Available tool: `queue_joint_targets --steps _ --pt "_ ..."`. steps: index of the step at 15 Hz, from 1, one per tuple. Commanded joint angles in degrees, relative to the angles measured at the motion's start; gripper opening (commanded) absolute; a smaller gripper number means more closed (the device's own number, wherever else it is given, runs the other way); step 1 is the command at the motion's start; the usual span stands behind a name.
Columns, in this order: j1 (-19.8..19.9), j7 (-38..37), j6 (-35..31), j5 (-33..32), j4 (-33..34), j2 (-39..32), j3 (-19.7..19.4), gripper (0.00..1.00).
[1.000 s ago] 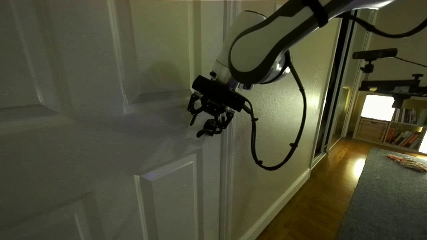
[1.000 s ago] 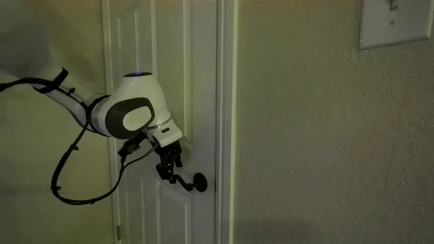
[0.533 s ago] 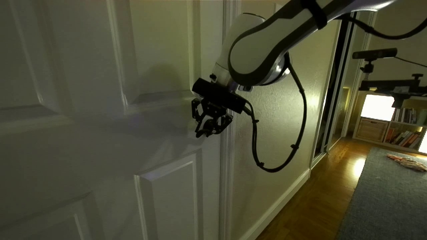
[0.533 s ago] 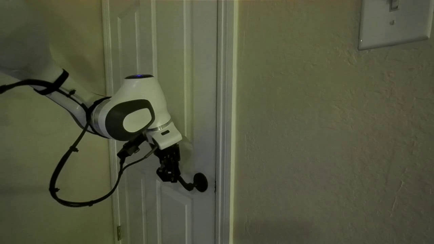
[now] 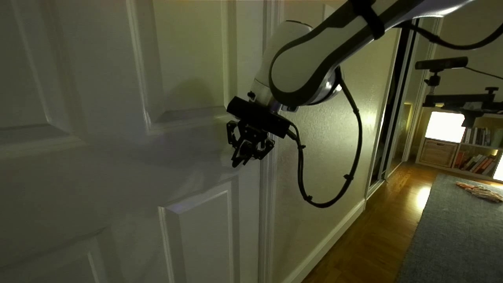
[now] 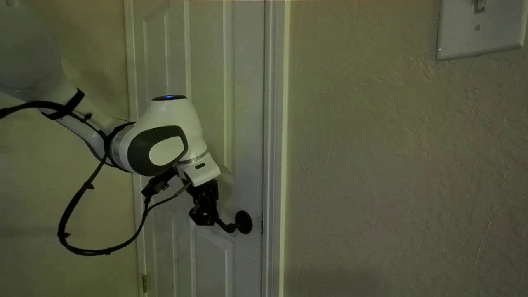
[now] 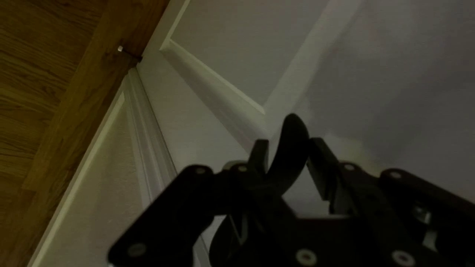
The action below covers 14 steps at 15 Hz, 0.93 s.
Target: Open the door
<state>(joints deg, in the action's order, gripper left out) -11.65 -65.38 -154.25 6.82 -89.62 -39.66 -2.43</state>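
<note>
door, long axis vertical, lever toward hinge

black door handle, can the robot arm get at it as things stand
Probably yes: in the wrist view the fingers appear on either side of the lever handle, with nothing visible blocking them, though whether they grip it is unclear.

From my station I can read no text, brand, number or sign in any view, wrist or exterior. The book spines that I see far back in an exterior view are too small for lettering to come through, and I can make out none on the white arm casing or the switch plate.
</note>
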Motion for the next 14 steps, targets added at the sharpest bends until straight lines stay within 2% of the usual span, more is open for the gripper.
queue_joint_targets --steps 1,8,12,14 --pt "0.4 2.3 -0.9 0.0 -2.6 -1.4 -0.4 0.14" --pt "0.2 5.4 -3.0 -0.4 -5.8 -3.3 -2.3 0.12" --pt "-0.2 7.5 -3.1 -0.1 -11.5 -0.9 -3.1 0.12" --pt "-0.4 8.9 -3.8 0.1 -15.9 2.6 -1.8 0.12"
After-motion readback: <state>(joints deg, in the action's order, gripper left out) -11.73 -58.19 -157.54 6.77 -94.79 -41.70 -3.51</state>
